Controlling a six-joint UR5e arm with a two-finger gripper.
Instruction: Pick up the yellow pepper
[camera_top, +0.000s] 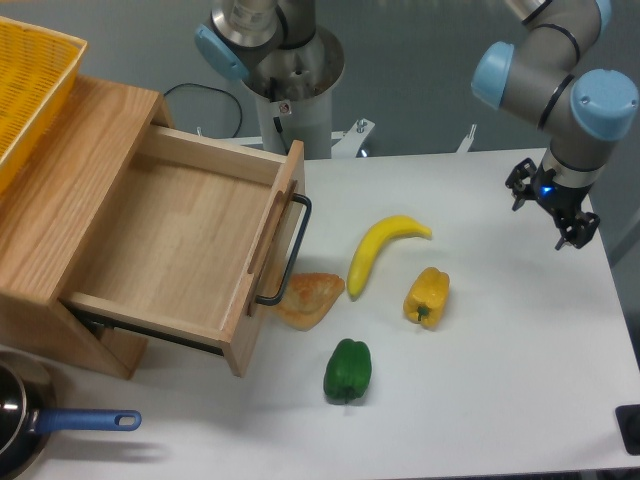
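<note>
The yellow pepper (427, 296) lies on the white table (520, 370), right of centre, its short green stem pointing toward the front. My gripper (553, 213) hangs at the far right, above and behind the pepper and well apart from it. Its fingers look spread and hold nothing.
A yellow banana (380, 250) lies just left of the pepper. A green bell pepper (347, 371) sits in front of it. A croissant (310, 298) lies by the open wooden drawer (180, 250). A yellow basket (30, 80) sits on top of the drawer box. A blue-handled pan (40, 425) is at the front left.
</note>
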